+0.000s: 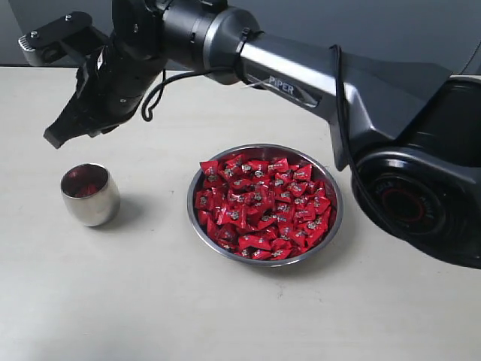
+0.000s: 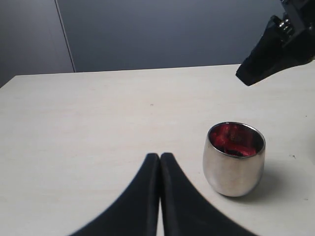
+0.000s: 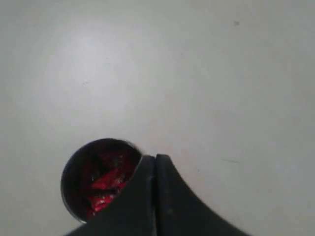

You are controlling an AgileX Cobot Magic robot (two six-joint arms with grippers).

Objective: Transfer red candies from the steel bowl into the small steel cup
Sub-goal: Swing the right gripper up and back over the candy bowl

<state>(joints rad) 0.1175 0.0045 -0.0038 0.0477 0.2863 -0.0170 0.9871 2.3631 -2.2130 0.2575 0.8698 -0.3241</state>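
Progress looks slight; few red candies (image 3: 106,184) lie inside the small steel cup (image 1: 90,201); the steel bowl (image 1: 192,226) beside it is heaped full; right gripper (image 1: 54,138) hovers over the cup, fingers pressed together, empty; left gripper (image 2: 160,156) likewise.

We are looking at a pale cream surface (image 1: 135,301) that is filling most of every view, matte and plain, with a few faint specks. Beyond its far edge a blue-grey wall (image 2: 172,34) is rising. Toward the far left corner a lighter grey panel (image 2: 29,39) is meeting it along a thin upright seam. Soft, even light is spreading over everything, leaving only mild shadows.
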